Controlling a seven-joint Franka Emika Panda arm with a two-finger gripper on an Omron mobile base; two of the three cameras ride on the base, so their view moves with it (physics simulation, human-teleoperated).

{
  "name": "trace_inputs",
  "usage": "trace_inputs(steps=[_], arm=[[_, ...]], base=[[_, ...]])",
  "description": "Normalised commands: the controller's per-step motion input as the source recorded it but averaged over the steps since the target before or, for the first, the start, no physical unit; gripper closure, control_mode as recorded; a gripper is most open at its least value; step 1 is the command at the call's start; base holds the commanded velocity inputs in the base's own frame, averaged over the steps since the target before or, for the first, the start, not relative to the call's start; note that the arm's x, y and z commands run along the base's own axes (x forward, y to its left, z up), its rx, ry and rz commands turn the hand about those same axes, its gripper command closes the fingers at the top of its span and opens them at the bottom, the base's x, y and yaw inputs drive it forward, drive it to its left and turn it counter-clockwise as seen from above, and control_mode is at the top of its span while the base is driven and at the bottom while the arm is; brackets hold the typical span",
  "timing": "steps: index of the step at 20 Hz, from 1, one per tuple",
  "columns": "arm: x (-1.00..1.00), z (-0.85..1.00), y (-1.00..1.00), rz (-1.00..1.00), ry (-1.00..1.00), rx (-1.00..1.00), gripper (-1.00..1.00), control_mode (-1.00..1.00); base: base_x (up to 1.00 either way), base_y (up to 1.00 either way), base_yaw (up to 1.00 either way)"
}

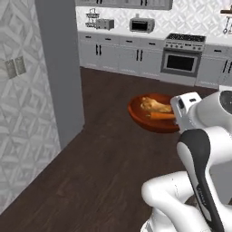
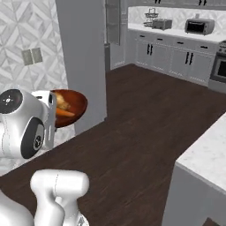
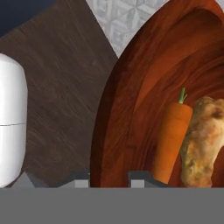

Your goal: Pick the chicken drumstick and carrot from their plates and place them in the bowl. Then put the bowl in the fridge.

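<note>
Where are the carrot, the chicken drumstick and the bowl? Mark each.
carrot (image 3: 171, 142): hand view, middle of its orange body.
chicken drumstick (image 3: 201, 146): hand view, its lumpy meaty part.
bowl (image 1: 138, 118): left base view, near-left outer wall.

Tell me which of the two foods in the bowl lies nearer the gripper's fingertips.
The carrot: in the hand view it lies right beside the gripper, while the chicken drumstick sits on the carrot's far side in the bowl.

The arm hides the bowl (image 1: 145, 115)'s right rim in the left base view. In the hand view, the chicken drumstick (image 3: 203, 144) runs past the right edge, and the carrot (image 3: 173, 142)'s tip sits behind a fingertip (image 3: 139, 179).
</note>
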Motion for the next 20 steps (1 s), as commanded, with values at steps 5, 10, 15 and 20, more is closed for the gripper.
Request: trace_inputs(steps=[5,10,15,20], arm=[[0.00,0.00,0.00,0.00,0.00,0.00,1.00,1.00],[0.00,0.00,0.00,0.00,0.00,0.00,1.00,1.00],[0.00,0.00,0.00,0.00,0.00,0.00,1.00,1.00],[0.00,0.00,0.00,0.00,0.00,0.00,1.00,1.00]], base=[[1.00,0.79,-0.44],[1.00,0.72,-0.53],[1.00,0.35,-0.48],[1.00,0.15,-0.42]])
